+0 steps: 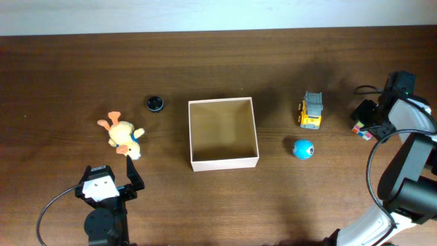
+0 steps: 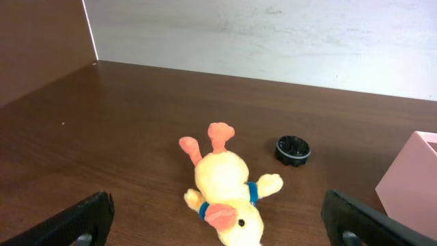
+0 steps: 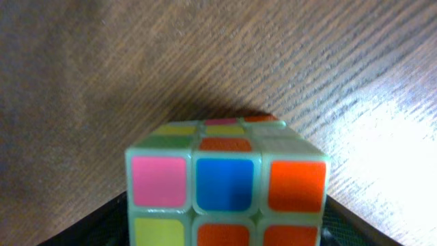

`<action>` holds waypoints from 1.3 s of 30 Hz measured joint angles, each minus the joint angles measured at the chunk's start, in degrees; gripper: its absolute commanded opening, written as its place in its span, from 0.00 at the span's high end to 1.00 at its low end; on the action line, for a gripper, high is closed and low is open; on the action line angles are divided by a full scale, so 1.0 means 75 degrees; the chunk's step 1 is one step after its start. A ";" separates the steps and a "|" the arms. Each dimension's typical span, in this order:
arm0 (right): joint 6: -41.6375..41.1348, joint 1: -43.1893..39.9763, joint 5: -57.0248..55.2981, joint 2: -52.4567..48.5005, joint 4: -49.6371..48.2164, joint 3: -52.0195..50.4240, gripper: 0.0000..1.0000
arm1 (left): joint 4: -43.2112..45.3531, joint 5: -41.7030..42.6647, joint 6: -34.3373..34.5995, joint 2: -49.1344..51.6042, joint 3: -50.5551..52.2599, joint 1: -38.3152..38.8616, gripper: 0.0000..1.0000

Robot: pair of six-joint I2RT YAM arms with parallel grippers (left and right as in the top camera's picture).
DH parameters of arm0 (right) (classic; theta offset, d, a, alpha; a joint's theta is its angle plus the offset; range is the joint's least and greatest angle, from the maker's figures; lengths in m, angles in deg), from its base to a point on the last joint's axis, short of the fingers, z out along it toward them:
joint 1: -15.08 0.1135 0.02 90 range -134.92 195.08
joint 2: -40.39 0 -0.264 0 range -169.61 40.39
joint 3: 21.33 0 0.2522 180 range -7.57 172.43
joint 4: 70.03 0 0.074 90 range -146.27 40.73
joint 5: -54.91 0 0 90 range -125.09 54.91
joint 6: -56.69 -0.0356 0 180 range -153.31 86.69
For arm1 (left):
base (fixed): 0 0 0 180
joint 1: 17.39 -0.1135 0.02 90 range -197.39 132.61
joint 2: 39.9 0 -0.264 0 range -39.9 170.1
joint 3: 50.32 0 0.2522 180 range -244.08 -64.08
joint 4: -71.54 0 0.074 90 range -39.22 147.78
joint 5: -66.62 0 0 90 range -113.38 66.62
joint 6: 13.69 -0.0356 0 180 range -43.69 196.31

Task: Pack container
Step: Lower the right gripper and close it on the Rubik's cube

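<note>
— What do we have on the right?
— Our right pincer [image 3: 224, 203] is still part open around the cube [image 3: 225, 178], with a dark finger at each of its sides, near the right end of the table [image 1: 68, 75].
— And on the left?
— Our left pincer [image 2: 217, 201] is spread wide and holds nothing. Its two fingers [image 2: 82, 220] show at the bottom corners of the wrist view. The plush [image 1: 123, 136] lies just ahead of it on its side, orange feet pointing away from us. Beyond the plush we see a small black cap [image 1: 155, 103].
— Where is the box?
— The box [image 1: 225, 162] sits at mid-table, open side up, right of the plush and well apart from both pincers. Between it and our right arm stand a yellow truck [image 1: 311, 111] and, nearer us, a blue ball [image 1: 303, 148].
</note>
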 measured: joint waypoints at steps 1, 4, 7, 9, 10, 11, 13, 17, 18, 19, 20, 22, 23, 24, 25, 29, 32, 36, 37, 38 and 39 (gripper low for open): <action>0.0006 0.0000 -0.0003 0.0000 0.0041 0.0000 0.28 | 0.0000 0.0000 0.0000 0.0000 0.0000 0.0000 0.01; 0.0020 0.0000 0.0000 0.0000 0.0073 0.0000 0.29 | 0.0000 0.0000 0.0000 0.0000 0.0000 0.0000 0.01; 0.0047 0.0000 -0.0003 0.0000 0.0079 0.0000 0.33 | 0.0000 0.0000 0.0000 0.0000 0.0000 0.0000 0.01; 0.0117 0.0000 -0.0003 0.0000 0.0070 0.0000 0.32 | -0.0003 0.0000 0.0000 0.0000 0.0000 0.0000 0.01; 0.0154 0.0000 -0.0003 0.0000 0.0064 0.0000 0.32 | 0.0000 0.0000 0.0000 0.0000 0.0000 0.0000 0.01; 0.0207 0.0000 -0.0003 0.0000 0.0041 0.0000 0.30 | 0.0000 0.0000 0.0000 0.0000 0.0000 0.0000 0.01; 0.0344 0.0000 0.0000 0.0000 -0.0035 0.0000 0.27 | 0.0000 0.0000 0.0000 0.0000 0.0000 0.0000 0.01; 0.0638 0.0000 -0.0006 0.0000 -0.0192 0.0000 0.27 | 0.0000 0.0000 0.0000 0.0000 0.0000 0.0000 0.01; 0.0682 0.0000 -0.0006 0.0000 -0.0210 0.0000 0.27 | 0.0000 0.0000 0.0000 0.0000 0.0000 0.0000 0.01; 0.0708 0.0000 -0.0006 0.0000 -0.0221 0.0000 0.28 | -0.0003 0.0000 0.0000 0.0000 0.0000 0.0000 0.01; 0.0746 0.0000 -0.0006 0.0000 -0.0230 0.0000 0.32 | 0.0000 0.0000 0.0000 0.0000 0.0000 0.0000 0.01; 0.0769 0.0000 -0.0006 0.0000 -0.0230 0.0000 0.39 | 0.0000 0.0000 0.0000 0.0000 0.0000 0.0000 0.01; 0.0813 0.0000 -0.0009 0.0000 -0.0233 0.0000 0.41 | 0.0000 0.0000 0.0000 0.0000 0.0000 0.0000 0.01; 0.0816 0.0000 -0.0015 0.0000 -0.0233 0.0000 0.45 | 0.0000 0.0000 0.0000 0.0000 0.0000 0.0000 0.01; 0.0839 0.0000 -0.0012 0.0000 -0.0236 0.0000 0.47 | 0.0000 0.0000 0.0000 0.0000 0.0000 0.0000 0.01; 0.0851 0.0000 -0.0020 0.0000 -0.0256 0.0000 0.51 | 0.0000 0.0000 0.0000 0.0000 0.0000 0.0000 0.01; 0.0857 0.0000 -0.0026 0.0000 -0.0256 0.0000 0.51 | 0.0000 0.0000 0.0000 0.0000 0.0000 0.0000 0.01; 0.0874 0.0000 -0.0026 0.0000 -0.0259 0.0000 0.51 | 0.0000 0.0000 0.0000 0.0000 0.0000 0.0000 0.01; 0.0871 0.0000 -0.0026 0.0000 -0.0259 0.0000 0.51 | 0.0000 0.0000 0.0000 0.0000 0.0000 0.0000 0.01; 0.0880 0.0000 -0.0029 0.0000 -0.0259 0.0003 0.51 | 0.0000 0.0000 0.0000 0.0000 0.0000 0.0000 0.01; 0.0874 0.0000 -0.0026 0.0000 -0.0254 0.0006 0.51 | 0.0000 0.0000 0.0000 0.0000 0.0000 0.0000 0.01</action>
